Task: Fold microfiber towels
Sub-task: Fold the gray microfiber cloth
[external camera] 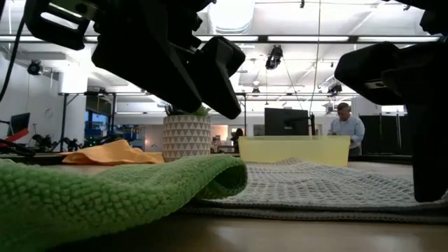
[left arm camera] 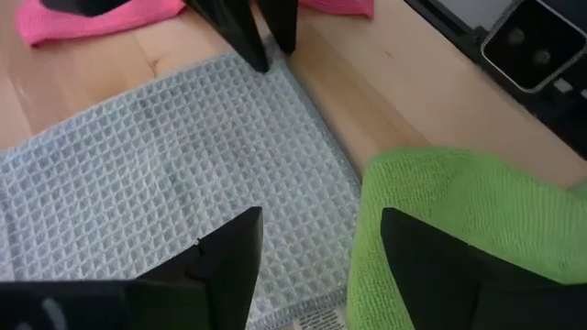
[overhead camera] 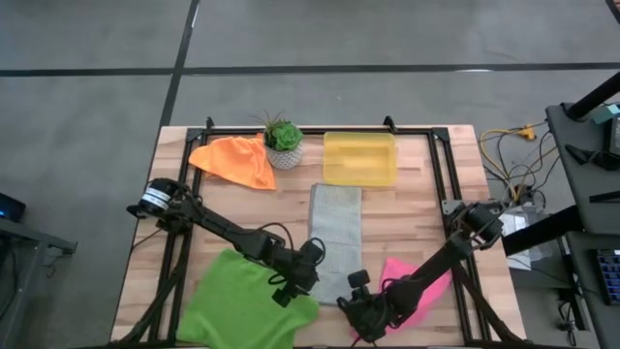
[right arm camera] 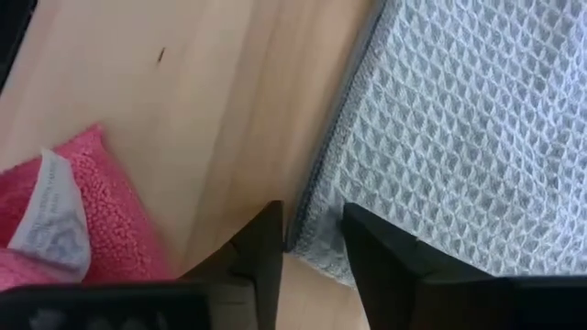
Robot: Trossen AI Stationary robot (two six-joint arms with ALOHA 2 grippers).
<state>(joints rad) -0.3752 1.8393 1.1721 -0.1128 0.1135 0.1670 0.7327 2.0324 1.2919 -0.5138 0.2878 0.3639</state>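
Observation:
The light grey towel (overhead camera: 336, 237) lies as a long strip down the table's middle. My right gripper (right arm camera: 310, 240) points down at its near right corner (right arm camera: 316, 229), open only a little, one finger on each side of that corner. My left gripper (left arm camera: 316, 261) hovers open over the strip's near left corner (left arm camera: 344, 275), where the green towel (overhead camera: 242, 310) borders it. Between its fingers is only the cloth lying below. The pink towel (overhead camera: 417, 291) lies partly under my right arm. The orange towel (overhead camera: 237, 160) lies at the far left. My right gripper comes from above, slanting down, with a finger (right arm camera: 261, 247) on either side of the grey towel's near right corner (right arm camera: 316, 229). That corner lies flat on the table. Whether the fingers touch the cloth, I cannot tell.
A potted plant (overhead camera: 283, 143) and a yellow plastic bin (overhead camera: 359, 158) stand at the far edge. Bare wood (right arm camera: 211, 110) shows between the grey and pink towels. Black frame rails (overhead camera: 441, 194) run along the table's sides.

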